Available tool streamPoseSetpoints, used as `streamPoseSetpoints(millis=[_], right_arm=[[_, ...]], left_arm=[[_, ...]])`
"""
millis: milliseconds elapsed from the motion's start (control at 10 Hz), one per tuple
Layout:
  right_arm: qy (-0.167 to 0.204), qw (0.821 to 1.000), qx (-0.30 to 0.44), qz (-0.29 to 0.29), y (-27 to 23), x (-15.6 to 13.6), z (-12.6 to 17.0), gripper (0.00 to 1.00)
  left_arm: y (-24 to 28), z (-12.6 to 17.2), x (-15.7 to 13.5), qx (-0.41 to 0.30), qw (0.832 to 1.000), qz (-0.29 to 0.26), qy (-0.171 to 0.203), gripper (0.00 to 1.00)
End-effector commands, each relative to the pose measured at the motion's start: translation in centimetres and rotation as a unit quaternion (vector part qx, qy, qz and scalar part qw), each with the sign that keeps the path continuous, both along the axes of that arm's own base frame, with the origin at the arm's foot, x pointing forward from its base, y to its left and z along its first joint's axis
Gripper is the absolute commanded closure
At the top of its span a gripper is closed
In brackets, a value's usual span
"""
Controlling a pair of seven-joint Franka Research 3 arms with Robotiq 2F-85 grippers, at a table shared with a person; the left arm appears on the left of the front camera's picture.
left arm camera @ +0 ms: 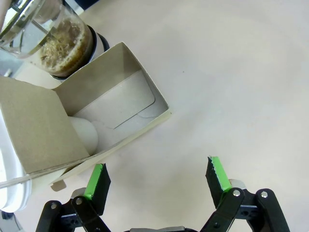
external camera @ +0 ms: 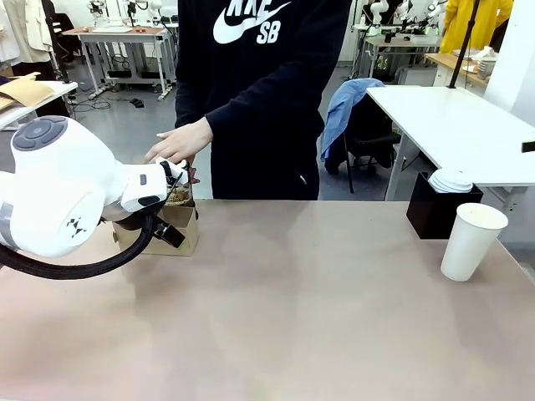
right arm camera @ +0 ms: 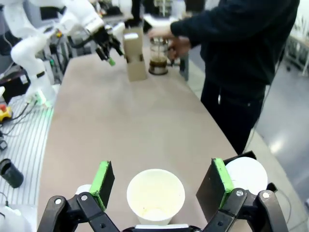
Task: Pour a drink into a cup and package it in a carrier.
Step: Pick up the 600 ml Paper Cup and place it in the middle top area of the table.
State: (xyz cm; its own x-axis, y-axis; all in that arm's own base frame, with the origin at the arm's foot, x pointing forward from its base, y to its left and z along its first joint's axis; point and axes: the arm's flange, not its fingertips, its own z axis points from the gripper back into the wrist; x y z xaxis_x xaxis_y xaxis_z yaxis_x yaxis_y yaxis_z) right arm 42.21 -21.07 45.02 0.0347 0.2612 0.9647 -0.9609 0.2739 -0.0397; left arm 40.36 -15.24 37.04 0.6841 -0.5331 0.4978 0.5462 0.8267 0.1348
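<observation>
A black box (external camera: 433, 214) stands on the beige bench (external camera: 292, 317), holding a stack of white lids (external camera: 451, 180). In the right wrist view it sits just beside the right pincer's (right arm camera: 161, 183) finger. A blue jacket (external camera: 344, 104) hangs over a chair beyond.

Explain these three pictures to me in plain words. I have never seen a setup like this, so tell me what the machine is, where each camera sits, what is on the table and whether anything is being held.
Two white robot arms share a table with a person standing at the far side. The front view looks across the table from the robot's side. The other two views come from cameras on the arms' wrists, looking along the green-padded fingers.

The left gripper is open, holding nothing, beside the brown cardboard carrier. Next to it the person's hand is at a glass jug of dark drink.

The right gripper hangs open above a lidless white paper cup. Near it stands a black box of white lids.
</observation>
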Motion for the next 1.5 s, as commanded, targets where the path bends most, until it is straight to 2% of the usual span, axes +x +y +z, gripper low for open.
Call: streamPoseSetpoints(millis=[0,200,300,700,800,900,1000,1200,1400], right_arm=[[-0.064,0.993,0.082,0.047,-4.2,0.3,-4.9,0.00],[-0.086,0.986,0.127,0.056,-5.8,-0.1,-9.8,0.00],[-0.101,0.987,0.121,0.034,-6.0,0.0,-12.4,0.00],[-0.107,0.986,0.124,-0.009,-4.0,0.5,-19.6,0.00],[-0.095,0.988,0.119,-0.027,-4.1,0.5,-20.4,0.00],[-0.047,0.988,0.147,-0.021,-3.9,0.3,-19.6,0.00],[-0.079,0.988,0.131,-0.009,-4.8,3.2,-15.8,0.00],[-0.079,0.988,0.131,-0.009,-4.8,3.2,-15.8,0.00],[-0.051,0.989,0.134,-0.022,-4.5,3.1,-17.7,0.00]], left_arm=[[0.0,0.0,0.0,-0.001,1.000,0.000,0.000,0.00],[0.0,0.0,0.0,-0.001,1.000,0.000,0.000,0.00],[0.0,0.0,0.0,-0.001,1.000,0.000,0.000,0.00],[0.0,0.0,0.0,-0.001,1.000,0.000,0.000,0.00],[0.0,0.0,0.0,-0.001,1.000,0.000,0.000,0.00],[0.0,0.0,0.0,-0.001,1.000,0.000,0.000,0.00],[0.0,0.0,0.0,-0.001,1.000,0.000,0.000,0.00],[0.0,0.0,0.0,-0.001,1.000,0.000,0.000,0.00],[0.0,0.0,0.0,-0.001,1.000,0.000,0.000,0.00]])
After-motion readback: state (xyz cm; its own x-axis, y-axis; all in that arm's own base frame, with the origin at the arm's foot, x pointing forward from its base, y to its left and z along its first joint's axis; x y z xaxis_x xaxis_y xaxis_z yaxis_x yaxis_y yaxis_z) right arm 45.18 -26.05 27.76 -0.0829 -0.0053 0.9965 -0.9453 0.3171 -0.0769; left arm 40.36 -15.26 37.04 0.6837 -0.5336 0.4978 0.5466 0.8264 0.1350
